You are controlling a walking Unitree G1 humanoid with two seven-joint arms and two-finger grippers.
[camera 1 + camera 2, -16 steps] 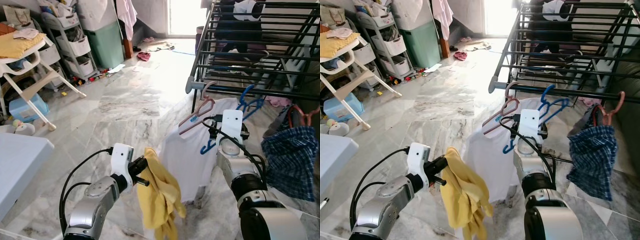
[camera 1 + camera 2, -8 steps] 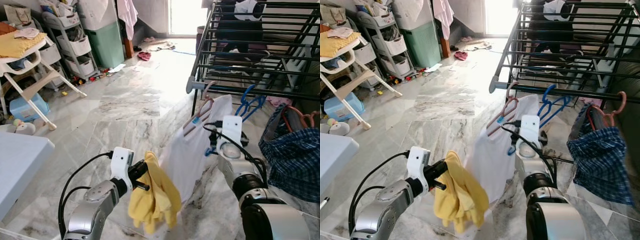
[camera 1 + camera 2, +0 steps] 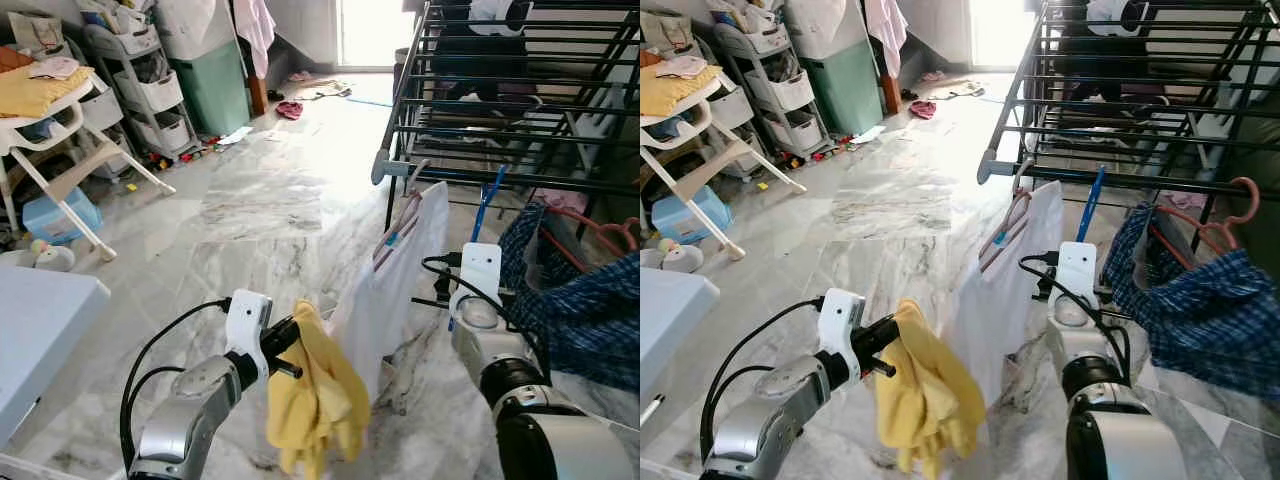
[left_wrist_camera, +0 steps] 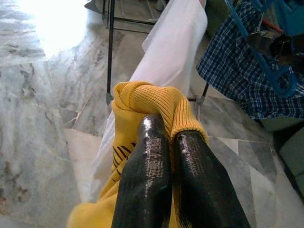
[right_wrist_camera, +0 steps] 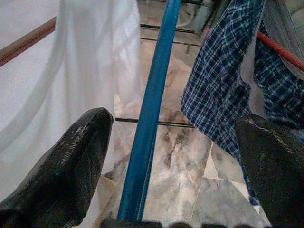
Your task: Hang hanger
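The black drying rack (image 3: 520,120) takes up the upper right of the left eye view, its lowest front rail running across the middle right. From that rail hang, in the centre, a white shirt (image 3: 395,290) on a pink hanger (image 3: 398,222), and at the right edge a blue checked shirt (image 3: 580,310) on a red hanger (image 3: 600,222). Between them, in the middle right, the blue hanger (image 3: 486,205) hangs edge-on, thin and near vertical.

At lower right the right claw (image 5: 161,171) stands wide open just behind the blue hanger, whose bar passes between the two fingers without touching either.

At bottom centre the left claw (image 4: 178,164) is clamped on a bunched yellow knit garment (image 3: 315,400), which dangles beside the white shirt's hem.

The blue hanger's hook seems to be on the rail, though where it meets the rail is too small to confirm. To finish well, draw the right claw straight back along the gap so neither finger catches the bar or the neighbouring cloth, and keep the yellow garment clear of the white shirt.
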